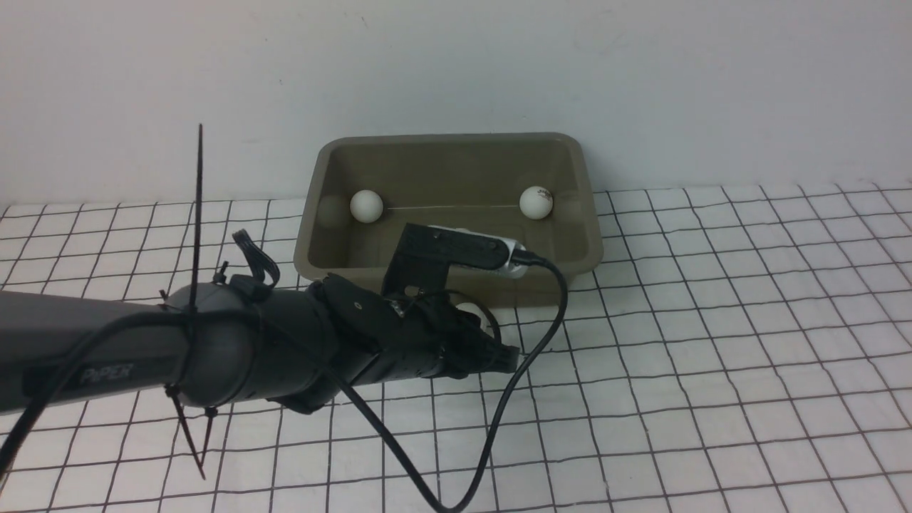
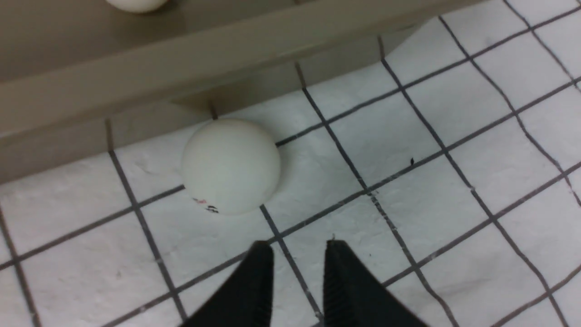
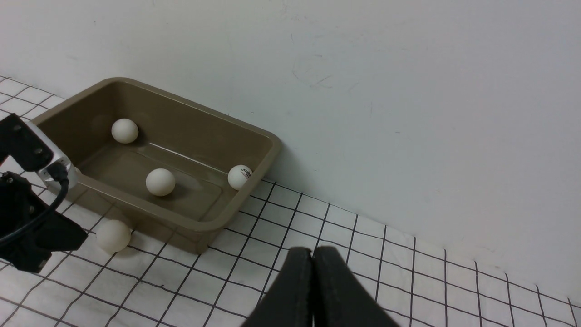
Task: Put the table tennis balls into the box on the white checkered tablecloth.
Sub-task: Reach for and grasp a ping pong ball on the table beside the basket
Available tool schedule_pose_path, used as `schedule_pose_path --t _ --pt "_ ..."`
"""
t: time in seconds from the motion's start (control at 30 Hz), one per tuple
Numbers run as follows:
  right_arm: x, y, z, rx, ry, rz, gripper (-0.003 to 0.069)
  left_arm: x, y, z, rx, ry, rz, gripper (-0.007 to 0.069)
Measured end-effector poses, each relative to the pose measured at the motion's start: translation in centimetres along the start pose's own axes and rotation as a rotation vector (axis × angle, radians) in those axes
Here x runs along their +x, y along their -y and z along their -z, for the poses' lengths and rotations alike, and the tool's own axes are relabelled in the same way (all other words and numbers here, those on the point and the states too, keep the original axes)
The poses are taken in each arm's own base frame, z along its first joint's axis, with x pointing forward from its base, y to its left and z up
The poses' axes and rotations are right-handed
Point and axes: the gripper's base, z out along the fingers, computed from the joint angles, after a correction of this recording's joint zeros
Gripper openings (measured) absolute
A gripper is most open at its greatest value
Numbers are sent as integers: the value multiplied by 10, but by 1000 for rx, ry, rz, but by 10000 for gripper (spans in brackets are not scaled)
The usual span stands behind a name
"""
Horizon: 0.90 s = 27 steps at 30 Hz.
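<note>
Box at the far edge of the white checkered tablecloth, backed against the wall. Holds three of the table tennis balls.

First ball in the box's far left corner. Second ball near the far right corner, dark printed logo facing up. Third ball on the box floor, closer to the near wall and apart from the other two; hidden in the front view behind the camera on the left arm.

Fourth ball outside the box, on the tablecloth just beside the near wall, about midway along it. Small dark and red print low on its side. Touching the wall or not: cannot tell.

Left gripper low over the tablecloth, just short of the fourth ball and pointing toward the box. Jaws slightly parted, a narrow strip of cloth showing between them; grips nothing, touches no ball.

Right gripper raised over the right side of the tablecloth, well apart from the box. Fingers pressed together, nothing between them.
</note>
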Motion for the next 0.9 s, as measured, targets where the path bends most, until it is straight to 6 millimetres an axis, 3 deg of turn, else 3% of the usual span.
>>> schedule_pose_path --t 0.37,0.9 --pt "0 0 0 0 0 0 -16 5 1 -17 5 -37 -2 482" --pt "0 0 0 0 0 0 -16 -2 -3 -46 -67 4 0 503"
